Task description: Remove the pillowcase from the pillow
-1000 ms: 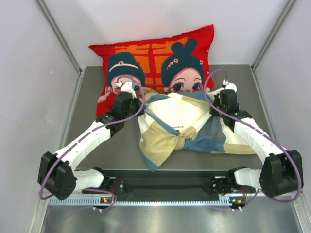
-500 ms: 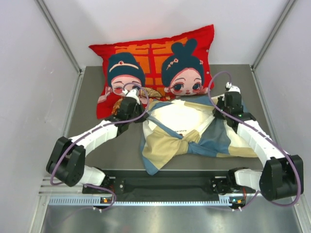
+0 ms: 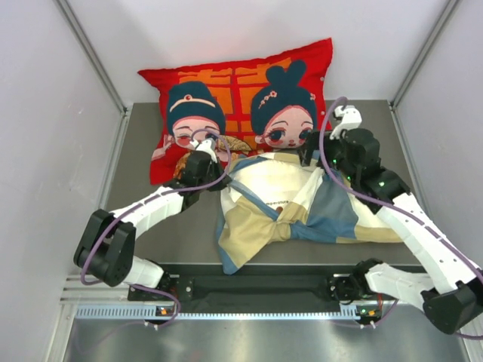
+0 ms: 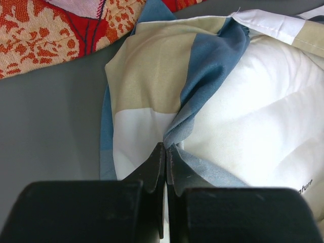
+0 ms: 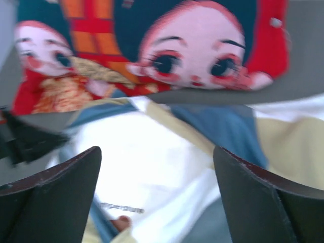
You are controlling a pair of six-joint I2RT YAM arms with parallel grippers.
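Observation:
The pillowcase [image 3: 332,215], in blue, tan and cream checks, lies bunched round the near half of the white pillow [image 3: 272,181] in the middle of the table. The pillow's far half is bare, with dark text showing. My left gripper [image 3: 219,179] is at the pillowcase's far left corner. In the left wrist view it [image 4: 166,148] is shut on a twisted blue edge of the pillowcase [image 4: 152,76], beside the pillow [image 4: 253,106]. My right gripper [image 3: 311,154] hovers over the pillow's far right side. In the right wrist view it [image 5: 157,154] stands wide open above the pillow [image 5: 152,167], holding nothing.
A large red cartoon-figure cushion [image 3: 241,83] leans at the back, just behind the pillow and both grippers. Grey table [image 3: 161,233] shows to the left. Side walls with metal rails [image 3: 90,53] close in left and right.
My right gripper has let go of the pillowcase, opened wide and risen toward the back left. The left gripper keeps its grip and has moved lower; more of the white pillow is bare.

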